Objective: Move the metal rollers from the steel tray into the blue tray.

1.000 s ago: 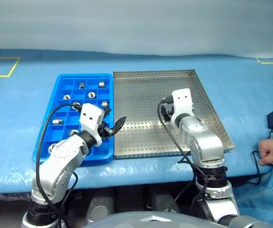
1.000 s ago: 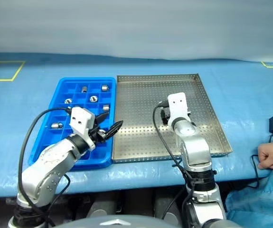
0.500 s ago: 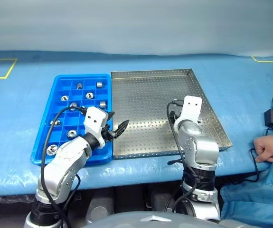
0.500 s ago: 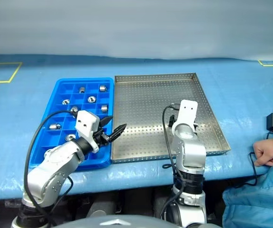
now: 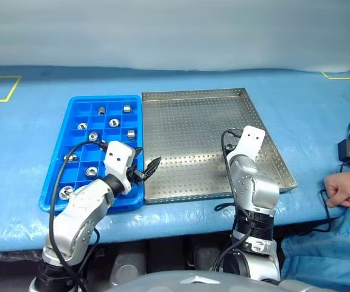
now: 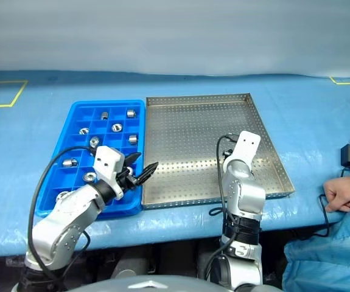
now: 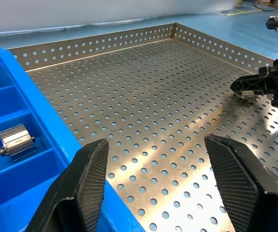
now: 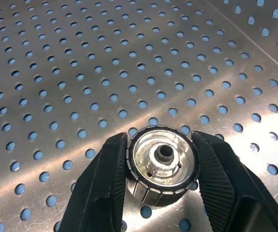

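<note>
Metal roller (image 8: 163, 164): one piece, lying on the steel tray (image 5: 193, 131) floor near that tray's right rim, hollow end facing the wrist camera. The right gripper (image 8: 162, 193) is clamping it, one finger pressing each side of its ribbed wall, probably for lifting.
Right arm: reaching over the steel tray's right half, wrist pitching downward.
Other rollers (image 5: 92, 135): sitting singly in compartments of the blue tray (image 5: 59, 176), which is lying against the steel tray's left rim.
Left gripper (image 7: 158, 183): hanging empty with fingers apart over the steel tray's left edge.
</note>
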